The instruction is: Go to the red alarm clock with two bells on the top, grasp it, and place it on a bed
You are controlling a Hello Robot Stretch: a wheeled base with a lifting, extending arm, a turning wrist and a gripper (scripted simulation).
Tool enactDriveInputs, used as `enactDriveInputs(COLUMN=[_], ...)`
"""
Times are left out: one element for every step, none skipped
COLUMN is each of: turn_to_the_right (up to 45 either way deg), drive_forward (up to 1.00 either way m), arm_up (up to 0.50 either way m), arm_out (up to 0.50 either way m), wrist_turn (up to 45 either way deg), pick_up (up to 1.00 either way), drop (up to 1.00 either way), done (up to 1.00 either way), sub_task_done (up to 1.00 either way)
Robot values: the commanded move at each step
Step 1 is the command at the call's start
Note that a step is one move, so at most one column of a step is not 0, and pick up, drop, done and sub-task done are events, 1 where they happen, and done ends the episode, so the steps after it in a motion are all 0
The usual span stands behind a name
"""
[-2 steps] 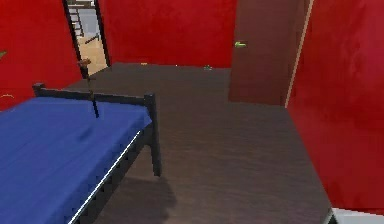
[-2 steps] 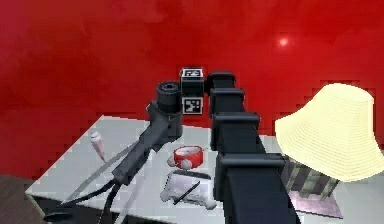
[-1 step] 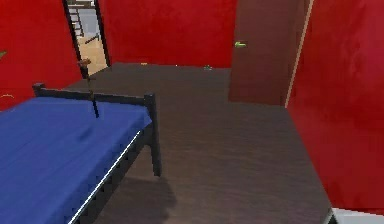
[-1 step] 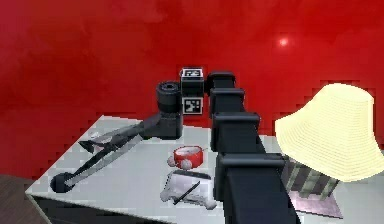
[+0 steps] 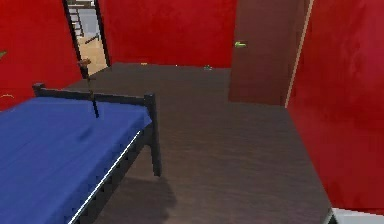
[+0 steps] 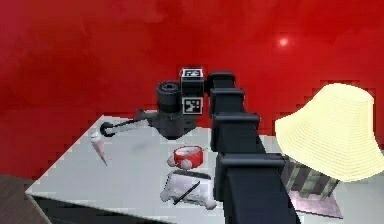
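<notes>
- Blue-covered, dark-framed bed [image 5: 60, 150] at forward view's left; bare dark wooden floor [image 5: 230, 130] beside it.
- Small red round clock [image 6: 187, 156] on pale grey desk [image 6: 90, 172].
- Jaws near desk's far-left edge; cannot tell their grip or load.

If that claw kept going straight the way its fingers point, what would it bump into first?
The gripper points to the arm side view's left, past the table corner, so likely the red wall. A small pale shape lies just under its tips; depth is unclear.

A pale table [image 6: 118, 168] carries a red round clock [image 6: 187, 156] at its middle, a cream-shaded lamp [image 6: 325, 125] at its right edge, a grey-white object [image 6: 190, 190] by the front edge. A blue bed [image 5: 60, 150] stands on dark floor [image 5: 230, 150].
</notes>
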Motion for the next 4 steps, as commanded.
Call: enactDriveInputs(turn_to_the_right=[0.0,0.0,0.0,0.0], drive_forward=[0.0,0.0,0.0,0.0], arm_up=[0.0,0.0,-0.22,0.0], arm_out=[0.0,0.0,0.0,0.0], wrist_turn=[45.0,3.0,0.0,0.0], pick_up=[0.0,0.0,0.0,1.0], drop=[0.0,0.0,0.0,0.0], done=[0.0,0.0,0.0,0.0], sub_task_done=[0.0,0.0,0.0,0.0])
